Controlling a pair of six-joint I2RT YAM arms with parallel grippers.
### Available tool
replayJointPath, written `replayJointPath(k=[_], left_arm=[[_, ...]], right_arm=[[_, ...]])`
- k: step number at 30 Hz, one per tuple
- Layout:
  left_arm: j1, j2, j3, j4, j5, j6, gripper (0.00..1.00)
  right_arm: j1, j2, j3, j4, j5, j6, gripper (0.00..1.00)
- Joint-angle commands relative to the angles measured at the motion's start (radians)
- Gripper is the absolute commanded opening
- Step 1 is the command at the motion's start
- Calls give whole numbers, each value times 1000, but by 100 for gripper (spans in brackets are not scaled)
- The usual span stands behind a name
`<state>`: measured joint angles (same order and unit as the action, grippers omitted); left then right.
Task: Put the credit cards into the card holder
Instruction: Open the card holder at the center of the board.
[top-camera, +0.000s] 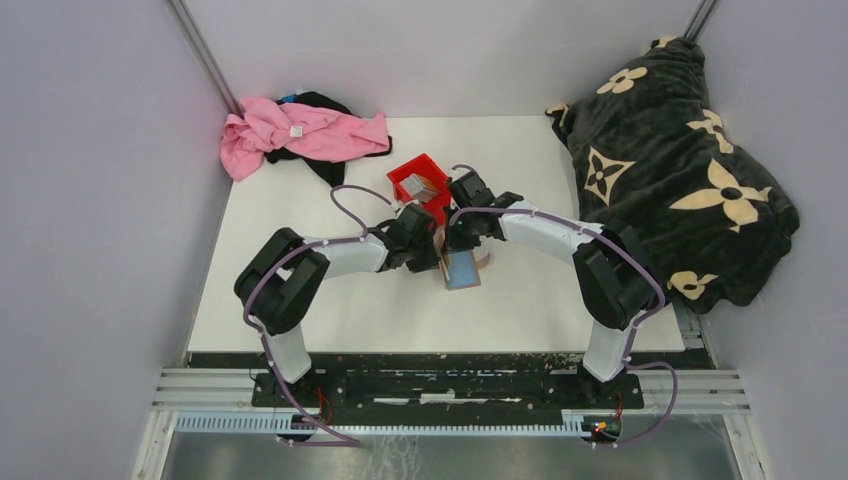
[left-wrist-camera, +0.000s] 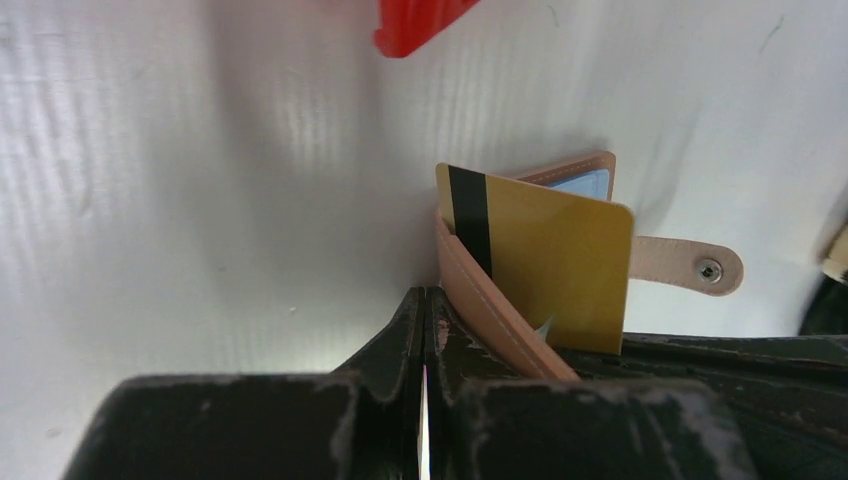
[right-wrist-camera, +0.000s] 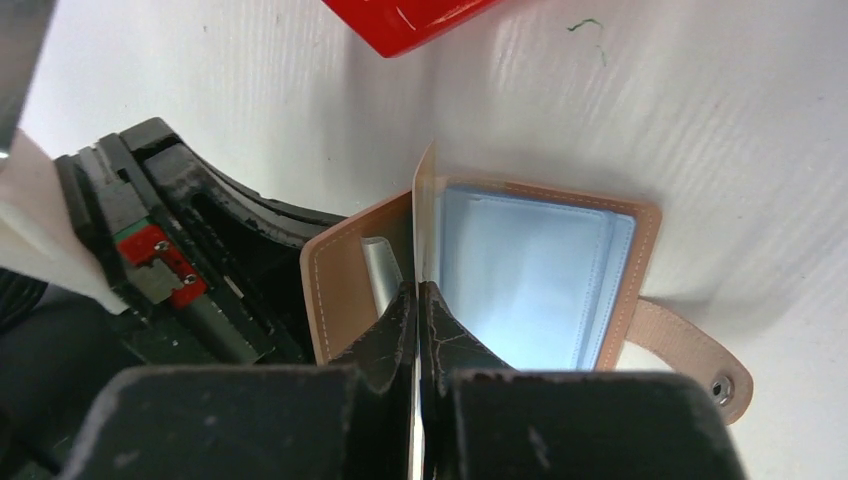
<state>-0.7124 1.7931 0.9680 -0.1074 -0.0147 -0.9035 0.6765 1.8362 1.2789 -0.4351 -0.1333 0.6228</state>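
The tan card holder lies open on the white table, its bluish inner pockets facing up and its snap tab sticking out to the side. A silver card sits in its left flap. My right gripper is shut on a gold card with a black stripe, held upright with its lower edge in the holder's fold. My left gripper is shut with nothing seen between its fingers, and the holder's left flap leans against it. More cards lie in the red bin.
The red bin stands just behind the holder, and its corner shows in both wrist views. A pink cloth lies at the back left. A dark flowered blanket covers the right side.
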Motion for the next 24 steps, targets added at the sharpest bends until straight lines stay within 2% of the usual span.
replayJointPath(k=[1,12,24], left_arm=[[-5,61,-8,26,110,53,3],[12,3,-121,56,105,50,3],[23,28,-138,50,103,58,3]], right_arm=[[6,-67,11,10,-25,-7,1],[11,-103,-7,-19,-15,-24,1],[45,-170,-147,72,-24,21,1]])
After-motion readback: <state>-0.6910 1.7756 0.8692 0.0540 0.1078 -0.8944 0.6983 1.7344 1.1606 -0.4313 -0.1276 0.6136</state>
